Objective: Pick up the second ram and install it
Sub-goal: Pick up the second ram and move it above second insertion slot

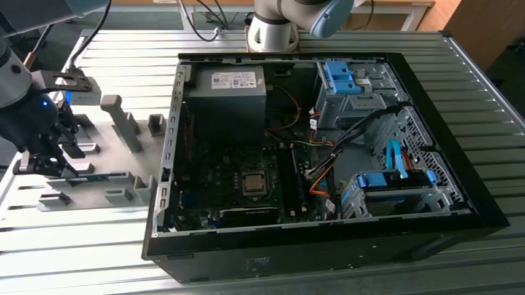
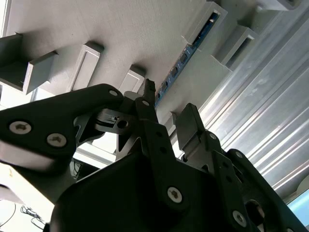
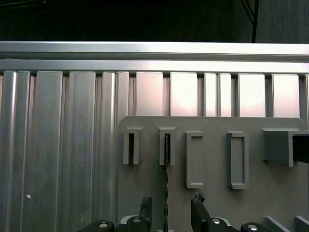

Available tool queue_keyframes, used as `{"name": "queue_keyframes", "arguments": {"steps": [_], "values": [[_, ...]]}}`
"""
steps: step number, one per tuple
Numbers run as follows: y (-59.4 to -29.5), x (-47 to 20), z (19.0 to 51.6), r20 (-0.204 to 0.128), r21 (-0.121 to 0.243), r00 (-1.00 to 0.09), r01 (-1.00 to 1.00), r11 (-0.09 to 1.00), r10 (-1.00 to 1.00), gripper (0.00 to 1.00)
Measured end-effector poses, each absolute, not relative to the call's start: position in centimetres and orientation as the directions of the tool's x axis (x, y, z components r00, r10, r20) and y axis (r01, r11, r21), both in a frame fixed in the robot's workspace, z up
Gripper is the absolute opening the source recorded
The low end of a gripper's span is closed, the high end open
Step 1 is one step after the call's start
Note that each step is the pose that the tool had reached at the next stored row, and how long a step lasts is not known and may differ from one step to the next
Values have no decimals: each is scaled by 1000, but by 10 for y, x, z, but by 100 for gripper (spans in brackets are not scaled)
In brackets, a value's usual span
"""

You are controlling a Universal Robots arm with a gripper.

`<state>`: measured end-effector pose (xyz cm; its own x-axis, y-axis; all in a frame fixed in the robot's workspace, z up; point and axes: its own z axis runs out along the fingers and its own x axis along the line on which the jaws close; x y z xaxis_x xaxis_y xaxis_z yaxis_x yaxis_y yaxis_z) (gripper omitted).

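Note:
The second ram [image 1: 100, 178] is a thin blue stick standing on edge in the slots of grey holder blocks on a grey plate [image 1: 107, 132], at the exterior view's left. My gripper [image 1: 41, 161] hangs over the end of the stick nearest that left side. In the second wrist view the ram [image 2: 186, 58] runs toward the gap of my gripper [image 2: 169, 111]. In the first wrist view the ram [image 3: 166, 174] shows as a thin line between the two fingers of my gripper [image 3: 171, 208]. The gripper is open, with a finger on each side of the stick and not touching it.
An open computer case [image 1: 164, 184] lies on the ribbed metal table [image 1: 74, 246], showing the motherboard with long black slots [image 1: 287, 175], a power supply [image 1: 225, 92] and blue drive bays [image 1: 390, 181]. More grey holder blocks [image 1: 123, 120] stand on the plate.

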<state>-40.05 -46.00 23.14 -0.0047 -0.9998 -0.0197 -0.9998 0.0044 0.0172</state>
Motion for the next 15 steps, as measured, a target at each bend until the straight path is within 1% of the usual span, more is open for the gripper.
{"name": "queue_keyframes", "arguments": {"steps": [15], "values": [[-461,-401,209,-20,17,-5,-1000,4,-1000,45]]}}
